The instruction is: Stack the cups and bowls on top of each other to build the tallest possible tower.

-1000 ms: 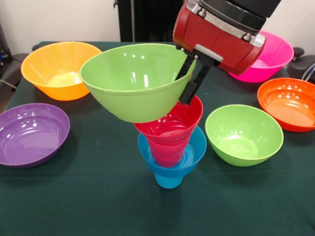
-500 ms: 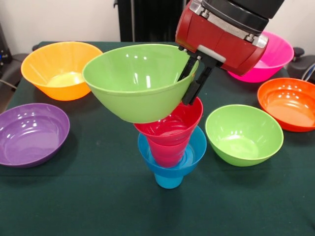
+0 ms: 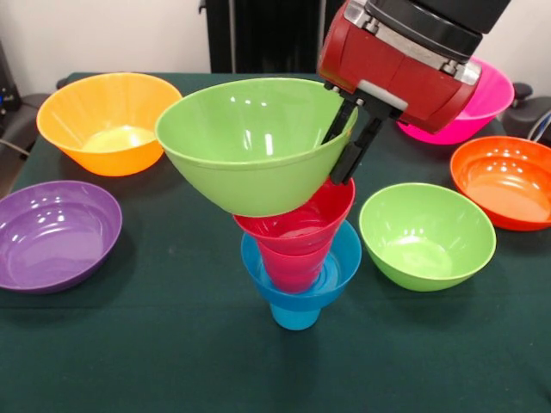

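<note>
The tower stands at the table's middle: a sky-blue cup [image 3: 294, 315] at the bottom, a small blue bowl [image 3: 337, 274] on it, a red cup [image 3: 293, 267] in that, and a small red bowl [image 3: 314, 215] on top. My gripper [image 3: 347, 138] is shut on the rim of a lime green bowl [image 3: 250, 155]. It holds the bowl tilted, just above and left of the red bowl; I cannot tell whether the two touch. A second lime green bowl [image 3: 426, 234] sits on the table to the right.
A yellow-orange bowl [image 3: 103, 120] stands at the back left and a purple bowl [image 3: 56, 234] at the left. A pink bowl [image 3: 478, 107] sits at the back right, partly behind the arm. An orange bowl [image 3: 508, 179] is at the right edge.
My gripper has moved the held green bowl slightly to the right, closer over the tower. The tower and the other bowls have not moved.
</note>
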`<action>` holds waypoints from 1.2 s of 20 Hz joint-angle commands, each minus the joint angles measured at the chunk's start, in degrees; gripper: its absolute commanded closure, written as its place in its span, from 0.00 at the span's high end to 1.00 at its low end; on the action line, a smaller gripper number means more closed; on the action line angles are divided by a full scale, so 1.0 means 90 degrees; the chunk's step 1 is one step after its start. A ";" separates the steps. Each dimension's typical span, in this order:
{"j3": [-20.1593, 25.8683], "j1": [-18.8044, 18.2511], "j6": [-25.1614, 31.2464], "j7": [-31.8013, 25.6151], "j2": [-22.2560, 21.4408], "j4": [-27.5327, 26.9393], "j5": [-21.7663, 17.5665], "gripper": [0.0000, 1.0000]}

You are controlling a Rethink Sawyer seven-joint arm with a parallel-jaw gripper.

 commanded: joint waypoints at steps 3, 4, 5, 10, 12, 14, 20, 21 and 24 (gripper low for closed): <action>0.0446 0.0189 0.0004 0.0650 0.0275 0.0285 -0.0318 0.00; 0.0442 0.0205 -0.0011 0.0678 0.0277 0.0304 -0.0315 0.00; 0.0443 0.0209 -0.0019 0.0680 0.0273 0.0315 -0.0314 0.00; 0.0487 0.0207 -0.0051 0.0624 0.0238 0.0397 -0.0307 0.00; 0.0494 0.0216 -0.0089 0.0642 0.0243 0.0427 -0.0307 0.00; 0.0502 0.0224 -0.0127 0.0659 0.0248 0.0456 -0.0308 0.00; 0.0528 0.0242 -0.0230 0.0683 0.0246 0.0567 -0.0317 0.00; 0.0523 0.0246 -0.0241 0.0694 0.0251 0.0570 -0.0320 0.00; 0.0529 0.0246 -0.0297 0.0704 0.0266 0.0578 -0.0326 0.00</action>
